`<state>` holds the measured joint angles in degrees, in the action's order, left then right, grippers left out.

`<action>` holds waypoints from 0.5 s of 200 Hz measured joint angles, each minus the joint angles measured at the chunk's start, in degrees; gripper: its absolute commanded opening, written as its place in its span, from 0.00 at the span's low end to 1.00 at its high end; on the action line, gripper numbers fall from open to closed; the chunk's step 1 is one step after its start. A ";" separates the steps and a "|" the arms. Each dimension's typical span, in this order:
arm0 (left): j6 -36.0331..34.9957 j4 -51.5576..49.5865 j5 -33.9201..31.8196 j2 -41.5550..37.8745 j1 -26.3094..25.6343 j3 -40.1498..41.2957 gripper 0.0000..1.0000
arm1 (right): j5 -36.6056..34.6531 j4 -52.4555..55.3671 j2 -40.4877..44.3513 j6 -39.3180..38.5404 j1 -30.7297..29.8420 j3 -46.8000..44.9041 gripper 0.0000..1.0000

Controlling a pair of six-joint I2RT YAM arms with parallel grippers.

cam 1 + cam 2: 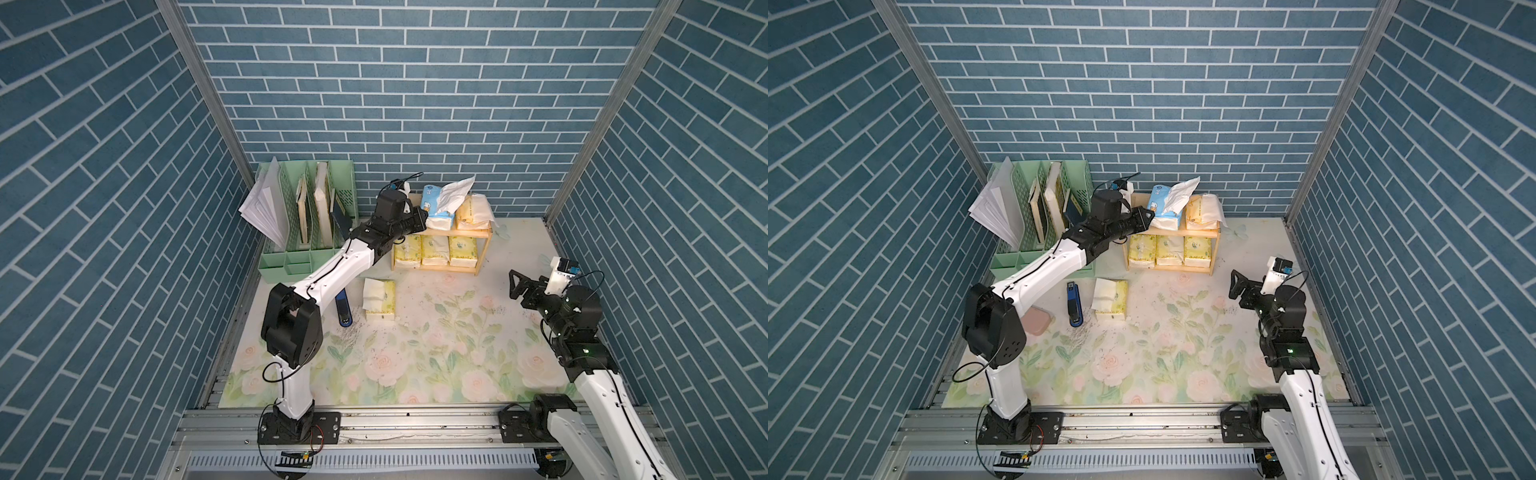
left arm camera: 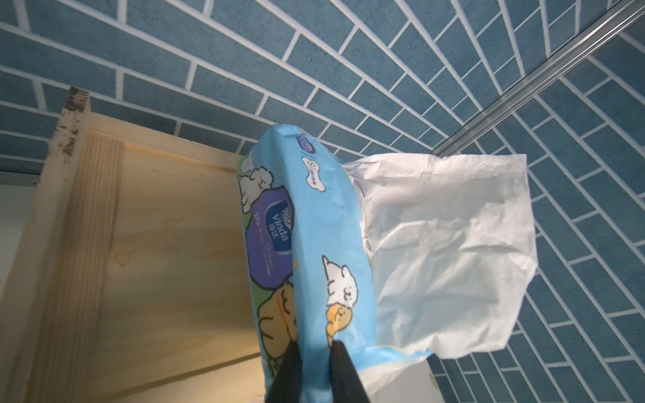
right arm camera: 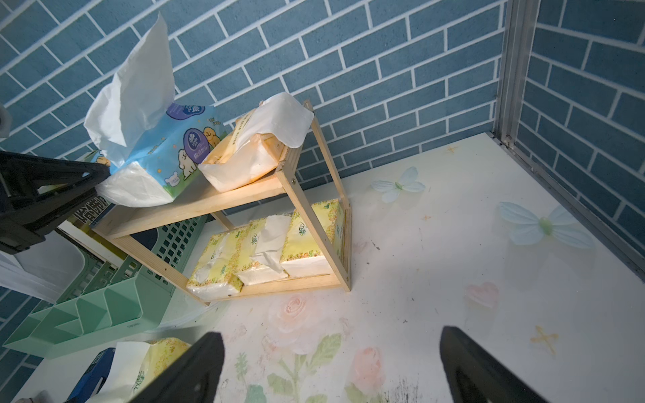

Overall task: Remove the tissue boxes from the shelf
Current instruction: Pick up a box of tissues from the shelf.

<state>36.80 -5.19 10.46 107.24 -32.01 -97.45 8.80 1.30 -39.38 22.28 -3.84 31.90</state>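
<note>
Both point at the shelf (image 2: pixel 157 261): outstretched left fingers (image 2: pixel 284 373) pinch the blue-and-white pack (image 2: pixel 314 226), right fingers (image 3: pixel 188 370) wide.

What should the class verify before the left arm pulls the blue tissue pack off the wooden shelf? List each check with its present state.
1. Left gripper shut on the blue pack: ok, its fingers pinch the pack's end.
2. Blue pack clear of the orange pack beside it: cannot tell, they sit very close.
3. Loose tissue free of the shelf: ok, it stands upward.
4. Right gripper open and away from the shelf: ok.
5. Bare table for setting down: ok, beside the yellow-green pack.
</note>
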 measured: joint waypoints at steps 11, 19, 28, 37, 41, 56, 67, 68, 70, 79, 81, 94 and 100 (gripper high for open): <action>-0.13 0.04 -0.13 -1.29 0.00 1.53 0.00 | 0.02 0.00 0.00 0.00 0.00 0.00 1.00; -0.20 0.07 -0.26 -2.62 -0.13 2.93 0.00 | 0.02 0.00 0.00 -0.02 0.00 0.00 1.00; -0.22 0.11 -0.37 -3.98 -0.22 4.31 0.00 | 0.02 0.00 0.00 -0.02 0.00 0.00 1.00; -0.31 0.15 -0.55 -5.57 -0.33 5.75 0.00 | 0.02 0.00 -0.02 -0.02 0.00 0.00 1.00; -0.33 0.24 -0.63 -6.27 -0.42 6.34 0.00 | 0.02 0.00 -0.04 0.00 0.00 0.00 1.00; -0.42 0.46 -1.25 -9.20 -0.74 8.79 0.00 | 0.02 -0.02 -0.11 0.00 0.00 0.00 1.00; -0.44 0.52 -1.68 -11.47 -1.07 10.56 0.00 | 0.07 -0.02 -0.11 0.00 0.00 0.00 1.00; -0.44 0.59 -1.81 -11.78 -1.14 10.82 0.00 | 0.04 0.00 -0.11 0.00 0.00 0.00 1.00; -0.46 0.63 -1.90 -12.20 -1.20 11.17 0.00 | 0.07 -0.02 -0.11 0.00 0.00 0.00 1.00; -0.46 0.74 -2.36 -14.01 -1.49 12.59 0.00 | 0.07 -0.02 -0.11 0.00 0.00 0.00 1.00; -0.46 0.79 -2.49 -14.43 -1.57 12.94 0.00 | 0.07 -0.02 -0.11 0.00 0.00 0.00 1.00; -0.48 0.94 -3.06 -17.16 -2.05 15.06 0.00 | 0.07 -0.02 -0.11 0.00 0.00 -0.07 1.00; -0.48 0.90 -3.30 -18.27 -2.25 15.98 0.00 | 0.07 -0.07 -0.11 0.00 0.00 -0.11 1.00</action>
<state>36.32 -4.29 7.16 88.97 -34.26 -81.47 8.86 1.23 -39.48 22.28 -3.84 31.79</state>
